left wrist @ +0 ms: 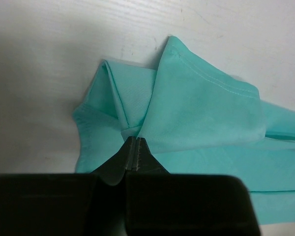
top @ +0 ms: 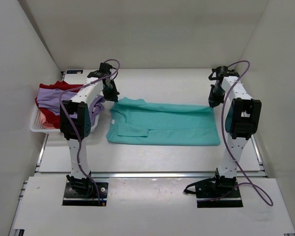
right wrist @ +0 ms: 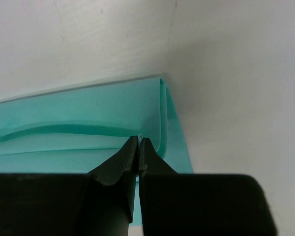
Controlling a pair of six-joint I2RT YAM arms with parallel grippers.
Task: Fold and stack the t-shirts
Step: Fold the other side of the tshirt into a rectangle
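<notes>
The left gripper [top: 111, 92] [left wrist: 132, 146] is clamped on the teal t-shirt [top: 162, 125] [left wrist: 201, 113]. Its two fingers are pressed together with no gap, and bunched cloth rises in folds that meet right at the tips. Just ahead of those tips a hemmed flap stands up in a peak. A second narrower fold lies to their left, and more of the shirt runs off to their right. Beyond the cloth, ahead of the fingers, is the pale table [left wrist: 64, 49]. The right gripper [top: 214, 100] [right wrist: 139, 142] is closed as well, with only a hairline slit between the fingers. The shirt's [right wrist: 88, 108] stacked edge curves in to the tips and is nipped there. The cloth spreads to the left of that gripper, and there is bare surface ahead of it and to its right. From above, the shirt stretches flat between the two grippers and toward the arms' bases, each gripper holding one far corner. The far edge is doubled over between them. On the outer side of the left gripper, close beside the teal shirt, sits a white lattice basket [top: 37, 129]. It holds a lavender t-shirt [top: 51, 98] heaped over a red t-shirt [top: 51, 117], and some lavender cloth spills toward the left arm.
</notes>
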